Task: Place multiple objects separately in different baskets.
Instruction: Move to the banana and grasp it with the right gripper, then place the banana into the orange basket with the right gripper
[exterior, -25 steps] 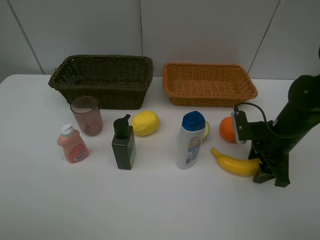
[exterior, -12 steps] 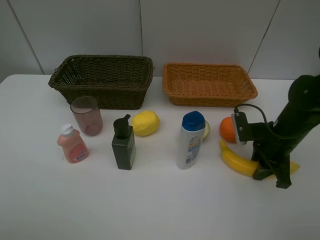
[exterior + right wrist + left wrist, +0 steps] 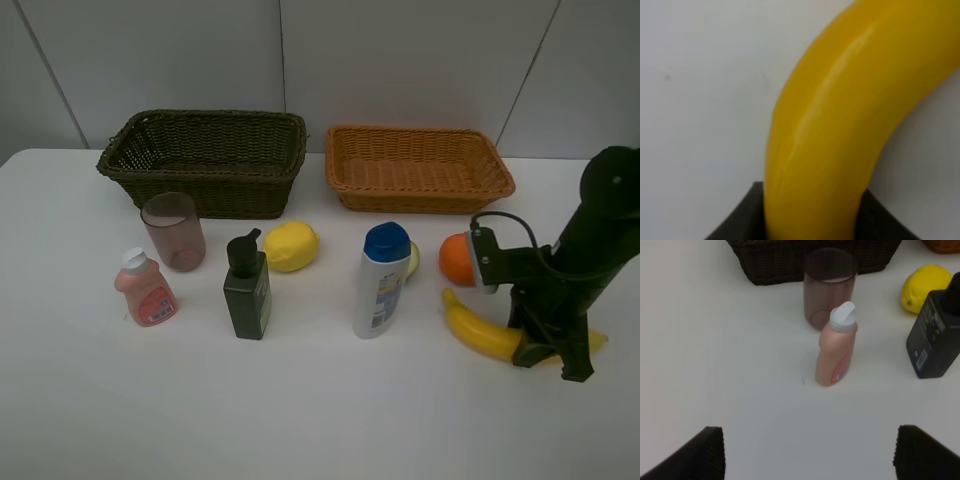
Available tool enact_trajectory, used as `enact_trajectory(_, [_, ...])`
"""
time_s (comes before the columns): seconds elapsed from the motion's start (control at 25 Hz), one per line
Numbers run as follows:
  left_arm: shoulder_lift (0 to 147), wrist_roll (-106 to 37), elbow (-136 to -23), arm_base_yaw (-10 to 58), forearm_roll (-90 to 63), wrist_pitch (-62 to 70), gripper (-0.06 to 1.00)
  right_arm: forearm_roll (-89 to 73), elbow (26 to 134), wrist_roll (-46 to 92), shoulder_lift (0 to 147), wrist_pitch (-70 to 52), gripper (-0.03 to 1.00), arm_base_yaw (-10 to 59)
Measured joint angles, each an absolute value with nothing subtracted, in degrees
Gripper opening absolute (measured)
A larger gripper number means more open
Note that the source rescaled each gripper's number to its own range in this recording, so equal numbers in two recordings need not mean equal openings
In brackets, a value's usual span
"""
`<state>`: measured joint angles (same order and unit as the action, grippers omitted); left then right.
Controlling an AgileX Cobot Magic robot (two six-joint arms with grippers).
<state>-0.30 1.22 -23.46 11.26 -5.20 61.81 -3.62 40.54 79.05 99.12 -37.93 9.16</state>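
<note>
My right gripper [image 3: 545, 352] stands upright at the table's right front, shut on the banana [image 3: 480, 330], which lies across the table; the right wrist view shows the banana [image 3: 830, 125] filling the space between the dark fingers [image 3: 742, 222]. The orange [image 3: 455, 258] sits just behind it. The white blue-capped bottle [image 3: 383, 280] stands mid-table, a sliver of avocado [image 3: 414, 260] behind it. Lemon [image 3: 291, 246], dark pump bottle [image 3: 247, 288], pink bottle [image 3: 146, 290] and cup [image 3: 174, 231] stand to the left. My left gripper [image 3: 810, 454] is open, short of the pink bottle [image 3: 836, 352].
The dark basket [image 3: 200, 116] and the orange-brown basket [image 3: 420, 131] stand side by side along the back of the white table. In the left wrist view the cup [image 3: 829, 287], lemon [image 3: 926, 286] and pump bottle [image 3: 937, 335] lie beyond the pink bottle.
My right gripper closed on the banana and shifted right and toward the front edge, dragging the banana with it. The left arm's view is given only now.
</note>
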Motion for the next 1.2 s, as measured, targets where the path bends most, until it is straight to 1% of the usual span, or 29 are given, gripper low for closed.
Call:
enact_trajectory(0.64, [-0.30, 1.22, -23.46, 11.26, -5.20, 61.81, 0.90, -3.43, 40.71, 80.35, 81.09, -42.52, 0.00, 9.16])
enact_trajectory(1.0, [-0.30, 1.22, -23.46, 11.26, -5.17, 61.81, 0.90, 0.99, 50.16, 80.35, 81.14, -44.50, 0.00, 10.83])
enact_trajectory(1.2, [-0.30, 1.22, -23.46, 11.26, -5.13, 61.81, 0.90, 3.60, 57.17, 80.35, 85.77, -44.61, 0.00, 10.83])
